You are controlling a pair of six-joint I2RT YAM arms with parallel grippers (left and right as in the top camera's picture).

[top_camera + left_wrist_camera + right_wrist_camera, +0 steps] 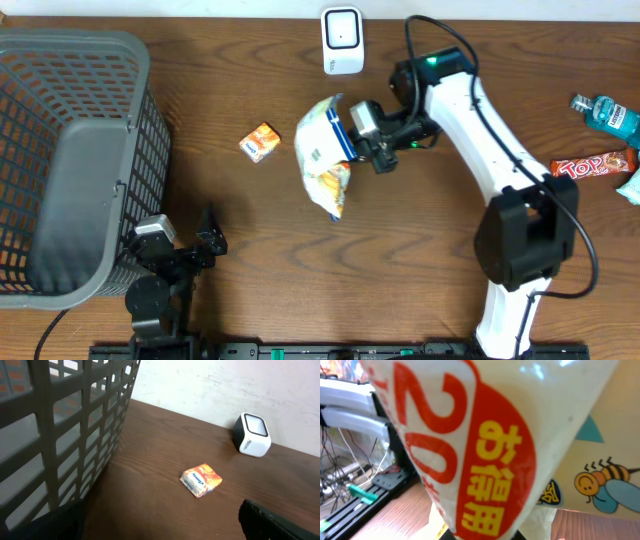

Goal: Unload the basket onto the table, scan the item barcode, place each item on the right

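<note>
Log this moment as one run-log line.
right gripper: shut on snack bag, held near scanner | left gripper: open, empty, beside basket | scan: not confirmed

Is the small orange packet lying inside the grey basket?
No, the small orange packet lies on the table, outside the grey basket.

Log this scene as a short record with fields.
right gripper: shut on the snack bag
bag position: held near the scanner, not up against it
left gripper: open, empty, beside the basket
loose on table: orange packet, between basket and bag
right edge: chocolate bar, blue bottle
barcode: not visible in any view
</note>
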